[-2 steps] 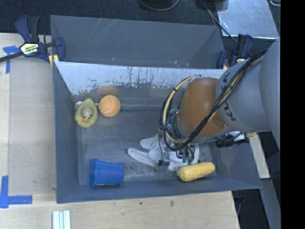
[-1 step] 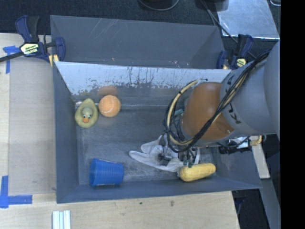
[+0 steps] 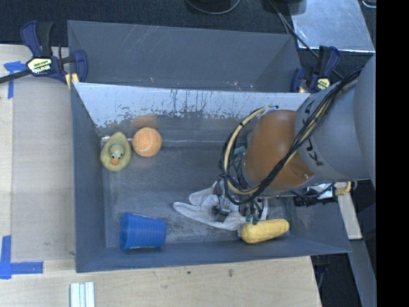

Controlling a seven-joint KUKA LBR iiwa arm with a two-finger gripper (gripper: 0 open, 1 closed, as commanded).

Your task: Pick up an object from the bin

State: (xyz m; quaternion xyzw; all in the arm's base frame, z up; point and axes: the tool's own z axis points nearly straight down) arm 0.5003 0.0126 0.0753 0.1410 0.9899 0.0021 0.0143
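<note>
Downward view over bin (image 3: 89,171) (slightly oblique)

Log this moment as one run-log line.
gripper at white cloth, front of bin | beside: yellow corn cob | elsewhere: blue cup, rubber duck, orange ball

Setting: robotics lab or test cell, apparently. Evidence: grey metal bin (image 3: 192,56); large industrial arm (image 3: 348,126) with orange wrist cover (image 3: 275,152) and looped cables (image 3: 231,152); unrelated small test pieces loose inside: toy duck (image 3: 115,152), orange ball (image 3: 147,141), blue cup (image 3: 142,231), yellow toy corn (image 3: 263,230).
</note>
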